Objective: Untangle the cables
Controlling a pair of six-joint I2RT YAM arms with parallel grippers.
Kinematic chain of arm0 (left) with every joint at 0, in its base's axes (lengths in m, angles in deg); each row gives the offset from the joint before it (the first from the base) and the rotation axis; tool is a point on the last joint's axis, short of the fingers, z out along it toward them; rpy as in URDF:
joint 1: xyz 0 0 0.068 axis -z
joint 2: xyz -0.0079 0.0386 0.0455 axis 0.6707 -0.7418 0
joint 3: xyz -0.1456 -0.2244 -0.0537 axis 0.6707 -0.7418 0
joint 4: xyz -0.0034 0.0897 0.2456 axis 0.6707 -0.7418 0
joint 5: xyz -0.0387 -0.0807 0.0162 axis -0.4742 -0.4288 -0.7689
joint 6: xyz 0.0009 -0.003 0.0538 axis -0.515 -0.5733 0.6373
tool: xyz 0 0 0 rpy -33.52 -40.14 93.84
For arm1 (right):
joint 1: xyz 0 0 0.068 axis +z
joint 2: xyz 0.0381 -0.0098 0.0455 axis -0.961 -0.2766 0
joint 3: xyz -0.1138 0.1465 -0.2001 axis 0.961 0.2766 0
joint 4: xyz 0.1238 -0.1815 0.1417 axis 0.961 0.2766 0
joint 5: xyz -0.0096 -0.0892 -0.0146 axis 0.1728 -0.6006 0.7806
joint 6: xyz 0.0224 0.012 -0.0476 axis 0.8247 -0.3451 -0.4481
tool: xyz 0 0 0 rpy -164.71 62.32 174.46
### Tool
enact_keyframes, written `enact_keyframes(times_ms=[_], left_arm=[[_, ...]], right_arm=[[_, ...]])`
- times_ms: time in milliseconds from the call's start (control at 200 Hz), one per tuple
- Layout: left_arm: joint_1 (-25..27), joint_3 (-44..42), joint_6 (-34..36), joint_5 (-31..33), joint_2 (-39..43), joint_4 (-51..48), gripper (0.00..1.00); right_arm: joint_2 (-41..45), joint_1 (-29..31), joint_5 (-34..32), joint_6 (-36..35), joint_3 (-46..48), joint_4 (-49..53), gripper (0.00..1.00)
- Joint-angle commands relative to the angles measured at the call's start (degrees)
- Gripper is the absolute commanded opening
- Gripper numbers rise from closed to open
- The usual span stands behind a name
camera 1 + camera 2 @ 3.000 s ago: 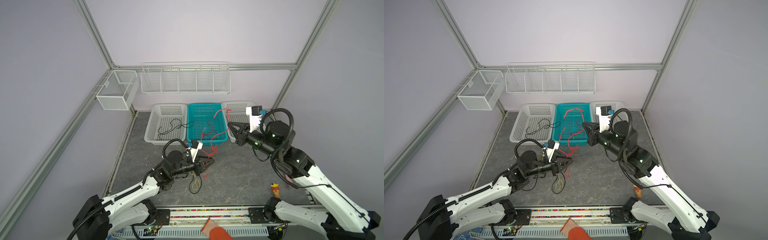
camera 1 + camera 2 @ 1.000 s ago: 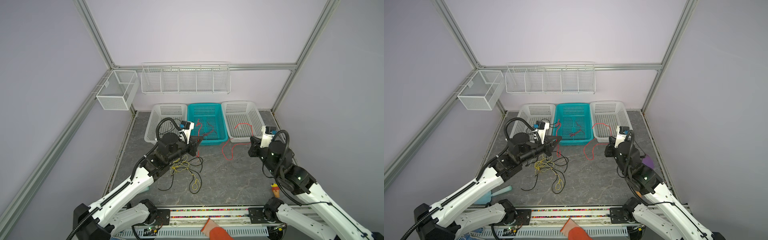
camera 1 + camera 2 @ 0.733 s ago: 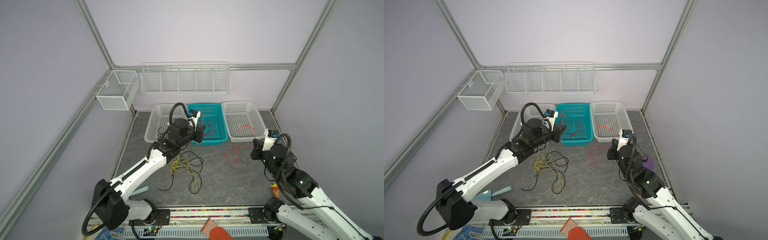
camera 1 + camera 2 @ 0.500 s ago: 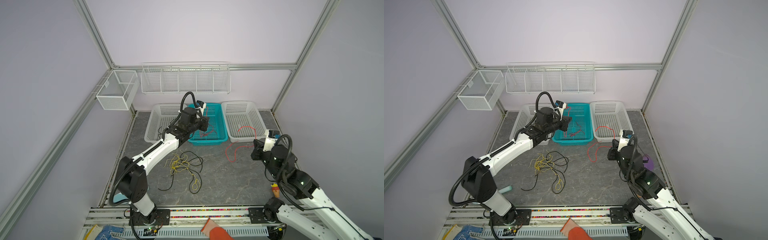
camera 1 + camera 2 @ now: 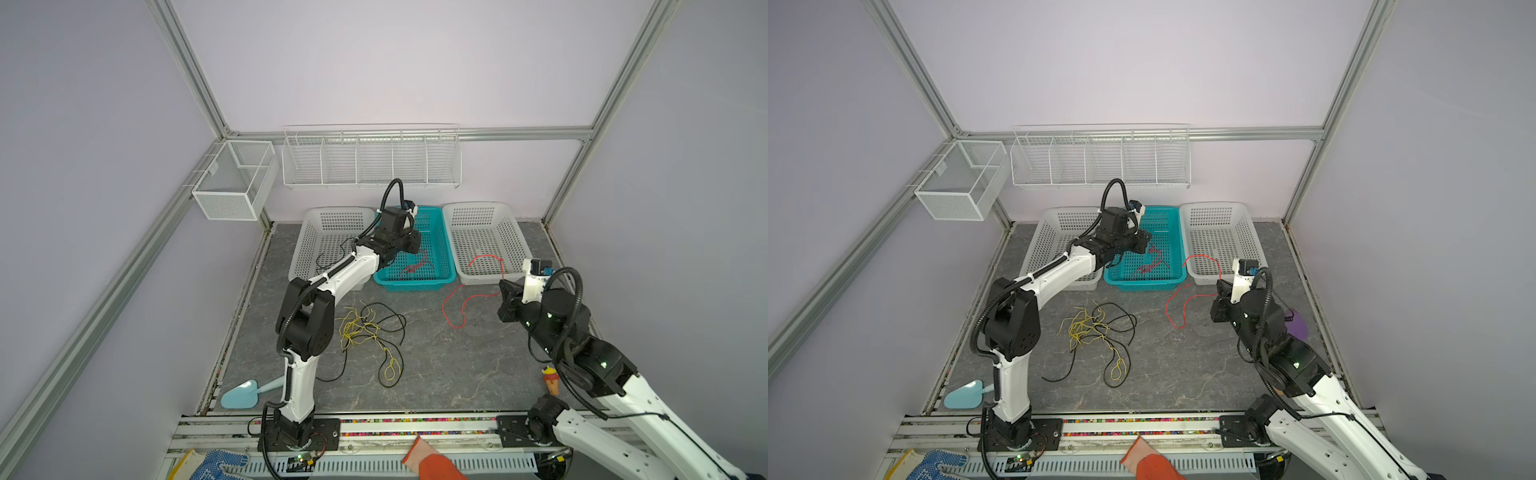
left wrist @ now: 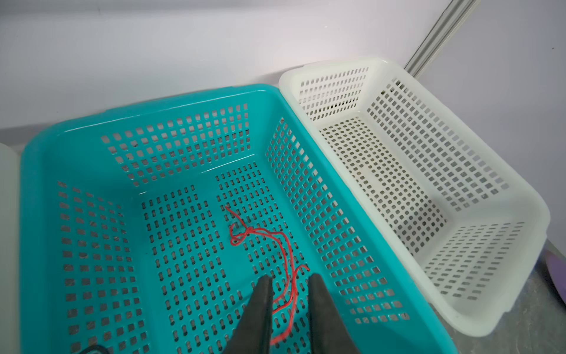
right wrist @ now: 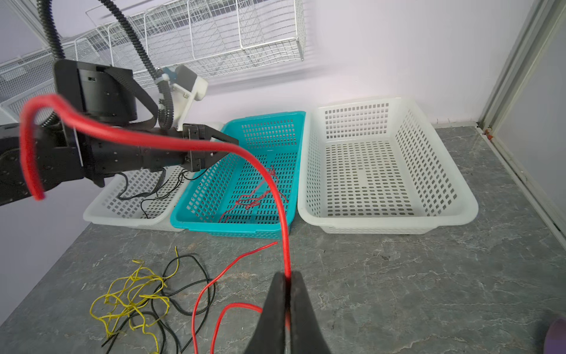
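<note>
My left gripper [image 6: 289,279] hangs open over the teal basket [image 5: 411,284]. A thin red cable [image 6: 286,254] lies loose on the basket floor beneath its fingers; it also shows in both top views [image 5: 415,266] [image 5: 1150,262]. My right gripper [image 7: 287,274] is shut on a second red cable [image 7: 153,139], which arcs up over the right white basket's front rim [image 5: 486,257] and trails onto the floor. A tangle of yellow and black cables [image 5: 361,328] [image 7: 134,294] lies on the floor between the arms. A black cable [image 5: 328,259] lies in the left white basket [image 5: 316,216].
The right white basket [image 5: 482,208] stands beside the teal one at the back wall. Wire racks [image 5: 370,158] and a mesh box [image 5: 232,183] hang above. A blue scoop [image 5: 239,397], a purple thing [image 5: 1298,326] and a small toy [image 5: 550,376] lie near the floor's edges.
My left arm has reached from the floor tangle out over the teal basket and its jaws have opened, leaving the red cable in the basket. The right gripper has moved toward the front right with its red cable.
</note>
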Motion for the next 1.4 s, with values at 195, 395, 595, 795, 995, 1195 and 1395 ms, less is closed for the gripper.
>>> enact_keyframes(times_ms=[195,395,595,795,995,1195,1395], left_arm=[[0.09,-3.67,1.22,2.19,12.66,1.56,0.39],[0.08,-18.7,1.22,8.7,28.65,8.1,0.57],[0.08,-29.86,2.67,16.88,43.68,7.95,0.87],[0.08,-38.42,4.21,24.95,56.33,1.32,0.99],[0.08,-51.01,4.47,37.63,68.43,2.08,0.99],[0.08,-57.11,6.21,41.42,77.65,2.17,0.99],[0.07,-63.9,6.5,45.15,83.15,9.51,0.99]], right_arm=[[-8.44,-0.34,6.42,-0.57,-7.48,-0.51,0.07],[-16.42,-0.32,8.86,-0.46,-13.72,-2.16,0.07],[-25.76,-0.37,10.39,-0.04,-19.81,-4.39,0.07],[-35.57,-0.99,7.86,-2.54,-27.3,-4.95,0.07],[-46.97,-2.62,8.98,-3.28,-36.08,-3.53,0.07],[-58.66,-4.9,11.59,-2.92,-45.57,-0.48,0.07],[-70.05,-6.99,14.25,-1.99,-56.35,4.77,0.07]])
